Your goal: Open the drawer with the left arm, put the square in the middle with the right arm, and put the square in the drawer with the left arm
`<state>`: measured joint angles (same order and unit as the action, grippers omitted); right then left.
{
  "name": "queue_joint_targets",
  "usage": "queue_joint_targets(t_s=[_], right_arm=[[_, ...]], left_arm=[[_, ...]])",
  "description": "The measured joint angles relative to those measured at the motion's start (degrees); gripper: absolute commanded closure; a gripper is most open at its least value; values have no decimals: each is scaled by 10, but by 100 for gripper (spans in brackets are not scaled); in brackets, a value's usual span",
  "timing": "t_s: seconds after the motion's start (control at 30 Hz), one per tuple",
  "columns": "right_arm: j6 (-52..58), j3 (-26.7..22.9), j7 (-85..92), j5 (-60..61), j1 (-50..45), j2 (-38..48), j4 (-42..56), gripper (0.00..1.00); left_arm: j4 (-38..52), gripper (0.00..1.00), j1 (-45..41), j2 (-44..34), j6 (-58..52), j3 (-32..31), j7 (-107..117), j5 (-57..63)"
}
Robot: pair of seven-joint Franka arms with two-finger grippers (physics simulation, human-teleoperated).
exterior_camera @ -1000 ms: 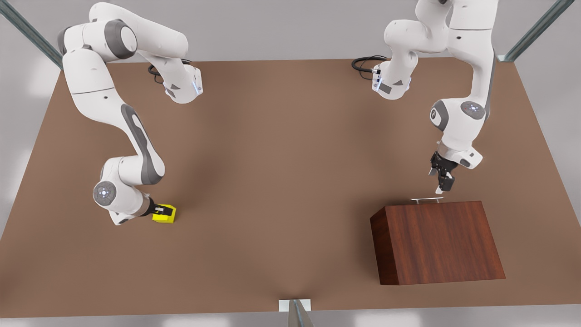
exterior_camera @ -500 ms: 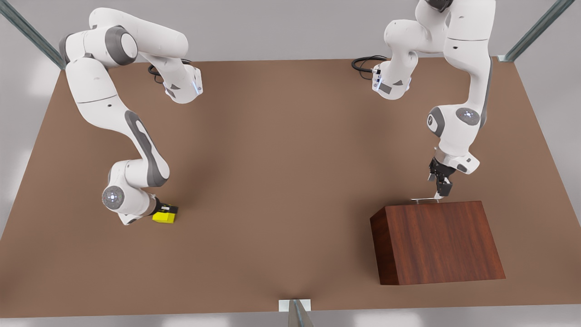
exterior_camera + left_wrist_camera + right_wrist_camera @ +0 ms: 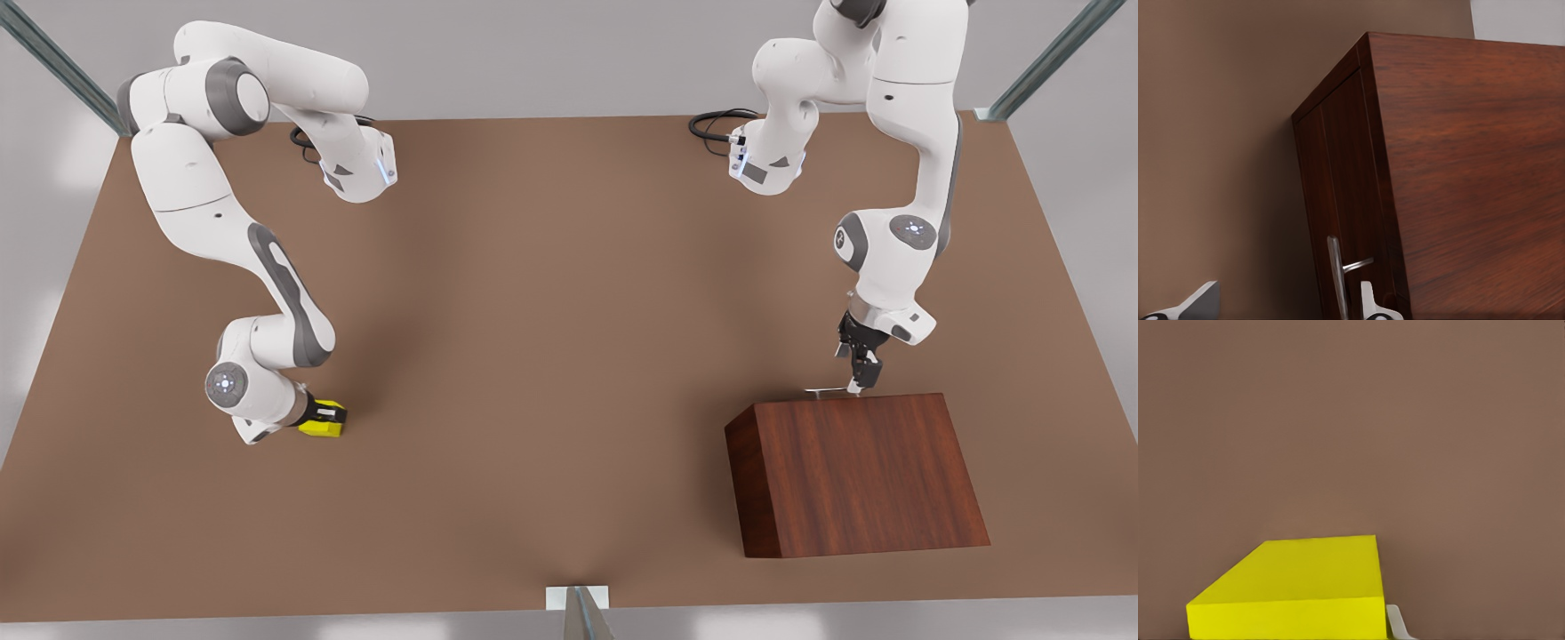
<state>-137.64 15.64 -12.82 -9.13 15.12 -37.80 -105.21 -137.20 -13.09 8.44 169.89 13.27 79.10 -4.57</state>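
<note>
The right gripper's [image 3: 313, 414] jaws, at the front view's left, are down at the square [image 3: 324, 420], one pale fingertip [image 3: 1399, 628] touching its side; whether they are clamped on it I cannot tell. The yellow square rests on the brown table [image 3: 533, 356], well apart from the cabinet [image 3: 853, 476]. At the front view's right, the left gripper [image 3: 859, 380] has its jaws spread, straddling the silver handle [image 3: 825, 390] of the closed drawer [image 3: 1338, 220], with one finger [image 3: 1368, 303] just beside the bar.
</note>
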Motion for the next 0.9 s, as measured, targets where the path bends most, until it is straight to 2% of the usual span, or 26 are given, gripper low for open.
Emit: queue_joint_targets(t_s=[0.27, 0.43, 0.5, 0.63, 0.77, 0.83, 0.9], right_arm=[[27, 1, -22, 5, -17, 33, 5, 36], [127, 6, -246, 6, -134, 76, 28, 36], [161, 23, -377, 7, -191, 72, 65, 35], [161, 85, -556, 9, -225, 43, 109, 34], [160, 99, -703, 11, -319, -36, 210, 34], [153, 134, -736, 9, -335, -43, 213, 34], [153, 136, -783, 5, -384, -56, 216, 34]], left_arm=[[0, 0, -9, 7, 0, 0, 1, -1], [0, 0, -11, 10, 0, 0, 1, -2], [0, 0, -11, 13, 0, 1, 1, -2], [0, 0, -10, 18, 0, 0, 0, -2], [-1, 0, -11, 5, -6, 1, 1, -3], [-1, 0, -10, 9, -6, 1, 1, -4], [-1, 0, -10, 12, -8, 0, 1, -4]])
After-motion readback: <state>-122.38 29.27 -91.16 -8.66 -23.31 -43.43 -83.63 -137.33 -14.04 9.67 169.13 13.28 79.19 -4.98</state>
